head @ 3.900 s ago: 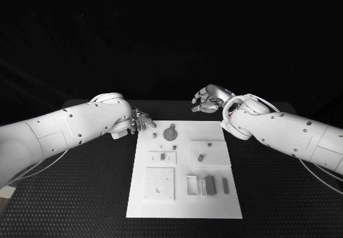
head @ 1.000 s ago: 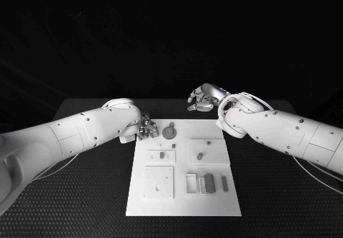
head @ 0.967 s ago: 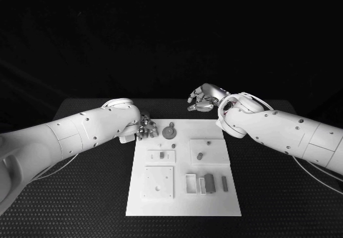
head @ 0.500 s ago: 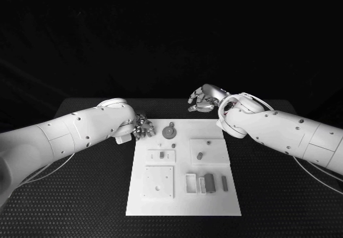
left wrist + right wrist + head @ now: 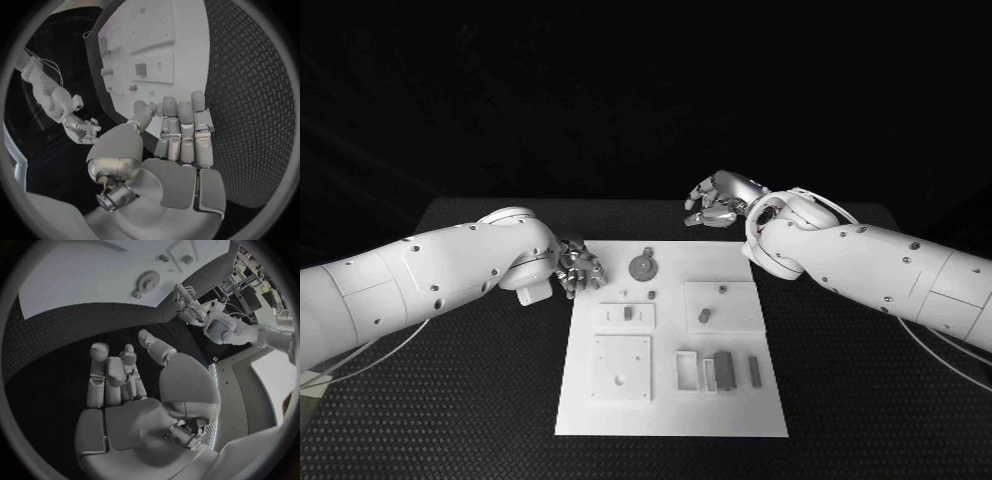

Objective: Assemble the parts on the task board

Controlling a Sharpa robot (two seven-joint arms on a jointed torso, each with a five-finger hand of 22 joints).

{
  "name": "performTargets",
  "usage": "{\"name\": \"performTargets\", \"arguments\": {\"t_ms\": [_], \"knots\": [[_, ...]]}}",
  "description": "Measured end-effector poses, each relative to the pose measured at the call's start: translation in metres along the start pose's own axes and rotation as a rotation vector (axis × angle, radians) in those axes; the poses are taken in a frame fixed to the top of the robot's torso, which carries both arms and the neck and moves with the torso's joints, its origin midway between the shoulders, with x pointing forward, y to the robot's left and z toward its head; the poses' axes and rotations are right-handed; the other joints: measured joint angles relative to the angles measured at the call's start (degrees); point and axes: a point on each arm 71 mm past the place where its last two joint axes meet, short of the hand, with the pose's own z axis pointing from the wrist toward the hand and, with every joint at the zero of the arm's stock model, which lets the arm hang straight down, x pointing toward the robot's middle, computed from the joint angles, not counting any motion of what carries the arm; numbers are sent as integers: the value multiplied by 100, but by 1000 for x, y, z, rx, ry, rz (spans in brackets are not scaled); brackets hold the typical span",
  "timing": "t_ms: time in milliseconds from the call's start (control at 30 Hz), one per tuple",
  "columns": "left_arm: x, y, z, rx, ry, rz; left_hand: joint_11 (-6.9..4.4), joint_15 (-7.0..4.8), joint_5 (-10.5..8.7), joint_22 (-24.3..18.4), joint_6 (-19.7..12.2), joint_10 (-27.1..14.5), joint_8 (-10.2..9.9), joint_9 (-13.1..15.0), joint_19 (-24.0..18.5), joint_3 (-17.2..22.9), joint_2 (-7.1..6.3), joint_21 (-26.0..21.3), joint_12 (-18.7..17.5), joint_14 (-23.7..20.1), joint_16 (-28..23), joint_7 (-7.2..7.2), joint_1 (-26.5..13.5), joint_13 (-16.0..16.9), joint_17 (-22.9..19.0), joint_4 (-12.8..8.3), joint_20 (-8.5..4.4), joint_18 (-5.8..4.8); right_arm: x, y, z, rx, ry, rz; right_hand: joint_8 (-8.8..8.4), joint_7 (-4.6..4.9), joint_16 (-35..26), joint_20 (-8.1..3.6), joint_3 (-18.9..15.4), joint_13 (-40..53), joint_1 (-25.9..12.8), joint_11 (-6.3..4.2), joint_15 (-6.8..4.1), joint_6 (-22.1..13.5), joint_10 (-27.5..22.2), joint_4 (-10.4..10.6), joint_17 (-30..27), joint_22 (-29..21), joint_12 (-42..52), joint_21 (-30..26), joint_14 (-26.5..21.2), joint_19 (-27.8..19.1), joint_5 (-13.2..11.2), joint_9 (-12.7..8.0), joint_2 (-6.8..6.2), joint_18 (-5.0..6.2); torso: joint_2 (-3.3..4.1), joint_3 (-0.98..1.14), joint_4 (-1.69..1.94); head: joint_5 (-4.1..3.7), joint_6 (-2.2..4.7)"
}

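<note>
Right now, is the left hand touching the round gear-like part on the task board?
Apart. The head view shows bare white task board between the left hand and the round gear-like part.

You've got two bulky glossy white plastic arms: the left arm (image 5: 423,275) and right arm (image 5: 877,265) have smooth rounded shells dotted with small dark screws and thin panel seams. A thin white cable (image 5: 805,200) loops at the right wrist. Each silver segmented metal robot hand, left (image 5: 577,266) and right (image 5: 715,203), has grey padded fingers.
</note>
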Motion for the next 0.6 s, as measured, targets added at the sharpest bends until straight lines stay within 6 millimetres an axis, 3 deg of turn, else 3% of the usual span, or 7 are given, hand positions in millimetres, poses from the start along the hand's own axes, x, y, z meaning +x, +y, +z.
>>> {"name": "performTargets", "arguments": {"t_ms": [600], "knots": [[22,2,-11,-22,155,36,9,10,2,28,32,9,-41,-24,0,35,56,-22,0,9,0,-9,-60,-12,-12,-3,0,0,2,-1,0,5,7,-1,0,-5,0,1,0,0,0,0,7,6,0,0,0,0,0,0,7,0,0,0,0,0,11,-5,-7,51,-42]]}}
